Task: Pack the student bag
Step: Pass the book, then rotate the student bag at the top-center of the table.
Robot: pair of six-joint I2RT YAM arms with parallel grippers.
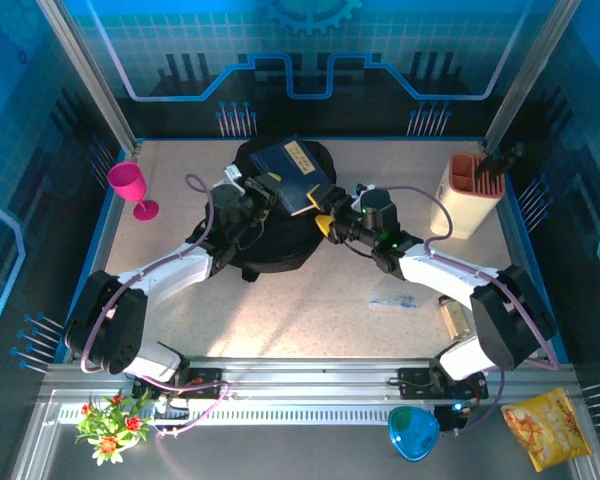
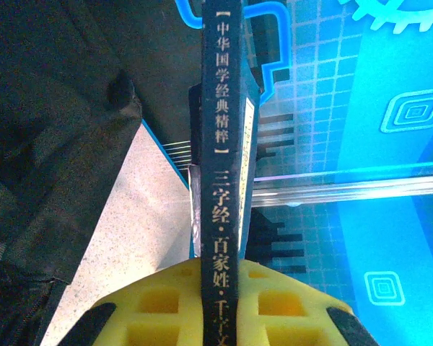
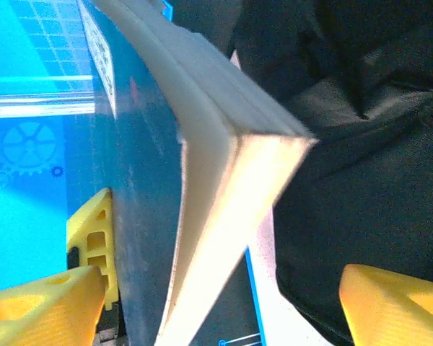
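While the student bag sits upper centre in the overhead shot, nothing looks packed yet (my guess). The blue book hangs above it, clamped by the left gripper, with the right gripper spread open alongside.

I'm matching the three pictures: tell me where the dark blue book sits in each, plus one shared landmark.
Top external: dark blue book upper centre, over the student bag.
Left wrist: its spine upright at centre.
Right wrist: its page edges at centre.
Shared landmark: the student bag, at left and at right in the wrist views.
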